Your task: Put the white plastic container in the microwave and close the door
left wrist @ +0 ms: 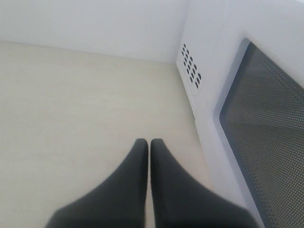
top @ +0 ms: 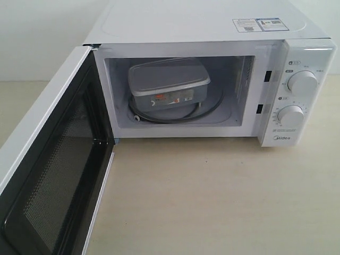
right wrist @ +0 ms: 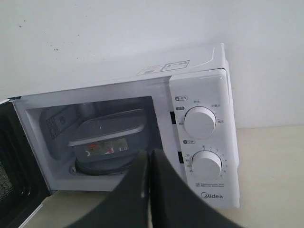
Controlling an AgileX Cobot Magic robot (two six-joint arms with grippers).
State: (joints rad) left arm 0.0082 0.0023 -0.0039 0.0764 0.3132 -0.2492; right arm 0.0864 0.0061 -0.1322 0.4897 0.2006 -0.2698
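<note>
The white plastic container (top: 169, 85) with its red-and-white label sits on the glass turntable inside the microwave (top: 303, 90); the right wrist view shows the container (right wrist: 111, 135) there too. The door (top: 50, 175) stands wide open on the left, its black mesh inner face toward the camera. My left gripper (left wrist: 149, 142) is shut and empty, hovering over the table beside the door's outer face (left wrist: 266, 123). My right gripper (right wrist: 149, 154) is shut and empty, out in front of the microwave (right wrist: 204, 123) opening. Neither gripper shows in the exterior view.
A beige tabletop (top: 212, 196) stretches in front of the microwave. A white wall (right wrist: 118, 33) stands behind it. Vent holes (left wrist: 191, 66) mark the microwave's side near the left gripper.
</note>
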